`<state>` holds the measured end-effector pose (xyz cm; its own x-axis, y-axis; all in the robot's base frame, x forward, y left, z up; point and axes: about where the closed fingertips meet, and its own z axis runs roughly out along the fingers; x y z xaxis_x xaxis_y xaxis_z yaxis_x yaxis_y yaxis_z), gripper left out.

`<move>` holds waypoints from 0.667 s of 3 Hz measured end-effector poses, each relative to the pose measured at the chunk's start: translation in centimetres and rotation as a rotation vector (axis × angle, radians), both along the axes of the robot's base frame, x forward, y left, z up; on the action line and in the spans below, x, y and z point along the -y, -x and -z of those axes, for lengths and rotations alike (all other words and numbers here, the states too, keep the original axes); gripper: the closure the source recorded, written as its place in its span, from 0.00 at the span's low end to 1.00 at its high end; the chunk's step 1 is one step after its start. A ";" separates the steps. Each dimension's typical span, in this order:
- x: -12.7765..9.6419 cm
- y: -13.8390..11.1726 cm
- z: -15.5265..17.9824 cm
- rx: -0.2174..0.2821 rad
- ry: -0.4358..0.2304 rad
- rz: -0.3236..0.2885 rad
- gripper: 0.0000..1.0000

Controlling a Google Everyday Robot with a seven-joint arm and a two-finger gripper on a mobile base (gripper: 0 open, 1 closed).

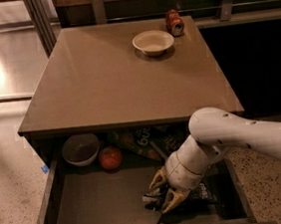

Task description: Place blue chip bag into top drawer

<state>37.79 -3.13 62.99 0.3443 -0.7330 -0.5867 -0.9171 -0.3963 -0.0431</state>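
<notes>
The top drawer [97, 201] is pulled out under the table. The blue chip bag [202, 194], crumpled and dark with white patches, lies on the drawer floor at the front right. My gripper [165, 190] is down inside the drawer at the bag's left end, its yellowish fingers [158, 178] spread apart over the crumpled edge. My white arm [233, 134] reaches in from the right and hides part of the bag.
At the back of the drawer are a grey bowl [80, 149], a red apple [110, 157] and green chip bags [143, 141]. On the table top [107, 82] stand a cream bowl [153, 42] and a red can [174, 23].
</notes>
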 end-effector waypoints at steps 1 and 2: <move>0.0 0.0 0.0 0.000 0.000 0.000 0.00; 0.0 0.0 0.0 0.000 0.000 0.000 0.00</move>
